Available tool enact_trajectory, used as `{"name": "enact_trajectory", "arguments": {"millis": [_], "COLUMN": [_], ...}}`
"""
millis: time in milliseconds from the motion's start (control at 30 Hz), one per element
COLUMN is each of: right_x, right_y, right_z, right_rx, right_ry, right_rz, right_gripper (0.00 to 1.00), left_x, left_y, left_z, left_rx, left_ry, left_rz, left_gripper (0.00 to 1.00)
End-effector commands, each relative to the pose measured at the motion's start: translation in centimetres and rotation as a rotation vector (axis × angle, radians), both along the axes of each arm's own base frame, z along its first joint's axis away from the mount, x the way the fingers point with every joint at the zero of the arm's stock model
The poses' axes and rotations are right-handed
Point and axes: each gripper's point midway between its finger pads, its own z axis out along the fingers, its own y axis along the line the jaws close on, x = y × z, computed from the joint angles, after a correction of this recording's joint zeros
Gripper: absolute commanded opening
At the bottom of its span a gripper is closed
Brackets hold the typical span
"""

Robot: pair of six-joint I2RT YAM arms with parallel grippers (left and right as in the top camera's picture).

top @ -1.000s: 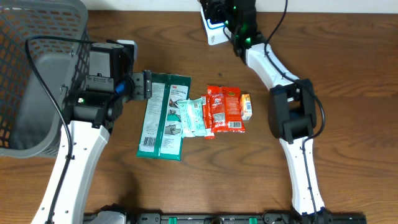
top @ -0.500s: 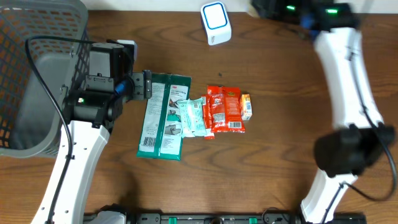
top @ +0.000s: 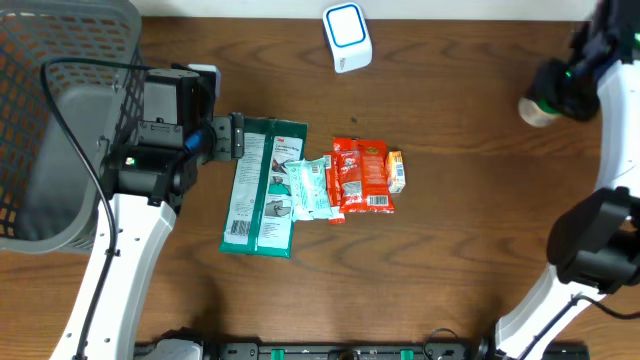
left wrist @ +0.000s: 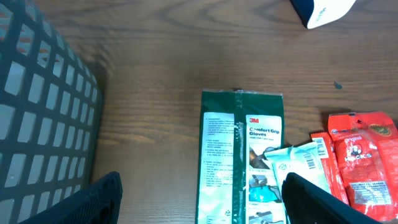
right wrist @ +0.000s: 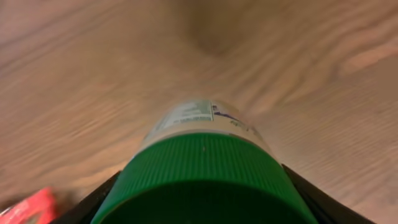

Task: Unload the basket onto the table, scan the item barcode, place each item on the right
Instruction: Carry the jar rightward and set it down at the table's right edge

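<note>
A green-capped bottle (top: 538,110) is pinched by the right jaws at the upper right of the overhead frame, well apart from the white scanner (top: 347,37) at top centre of the bench (top: 450,280). The presenting step is judged to be over: the bottle has been held at the scanner and is now being carried away to the right, next to be set down. The left jaws are spread and empty, beside the green glove pack (top: 262,190) at centre left.
</note>
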Motion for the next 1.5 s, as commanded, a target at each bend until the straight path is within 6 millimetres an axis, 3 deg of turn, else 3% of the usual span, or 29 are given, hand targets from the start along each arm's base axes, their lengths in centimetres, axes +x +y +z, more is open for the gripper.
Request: {"name": "enact_trajectory", "arguments": {"millis": [0,233,500,567,667,900,967,1000,1033,1167,1267,1333,1467], "right_x": [-1.5,-4.4,-5.2,-5.2,-5.3,-5.2,-5.2,-5.2,-5.3,-5.0,-4.2,-4.2,-4.8], "right_y": [-2.9,-6.3,-7.3,-7.3,-7.3,-7.3,-7.4,-7.5,-7.6,-7.9,-7.1,-6.1,-2.8], "right_z": [-3.5,-7.2,-10.3,-10.5,-10.5,-10.0,-9.5,-9.1,-8.6,-5.3,-1.1,2.1,6.1], "right_rx": [-0.008,0.015,0.003,-0.003,-0.002,-0.006,-0.015,-0.018,-0.021,-0.039,-0.026,-0.025,-0.021], "right_ry": [0.056,0.107,0.104,0.103,0.104,0.096,0.086,0.078,0.07,0.009,-0.08,-0.131,-0.177], "right_rz": [-0.054,-0.147,-0.136,-0.118,-0.118,-0.118,-0.121,-0.122,-0.124,-0.131,-0.101,-0.072,-0.01], "right_gripper": [0.17,0.17,0.22,0.27,0.56,0.79,0.87,0.98,0.99,0.98,0.95,0.94,0.92], "left_x": [0.1,0.1,0.1,0.1,0.1,0.1,0.1,0.1,0.1,0.1,0.1,0.1,0.1], "left_y": [0.1,0.1,0.1,0.1,0.1,0.1,0.1,0.1,0.1,0.1,0.1,0.1,0.1], "left_z": [-0.1,-0.1,-0.1,-0.1,-0.1,-0.1,-0.1,-0.1,-0.1,-0.1,-0.1,-0.1,-0.1], "left_rx": [0.001,0.001,0.001,0.001,0.001,0.001,0.001,0.001,0.001,0.001,0.001,0.001,0.001], "left_ry": [0.004,0.003,0.004,0.004,0.004,0.003,0.003,0.003,0.003,0.003,0.003,0.003,0.003], "left_rz": [0.007,0.008,0.007,0.008,0.008,0.008,0.008,0.008,0.007,0.007,0.007,0.008,0.007], "left_gripper": [0.82,0.83,0.82,0.83,0.83,0.82,0.82,0.83,0.83,0.83,0.82,0.82,0.83]}}
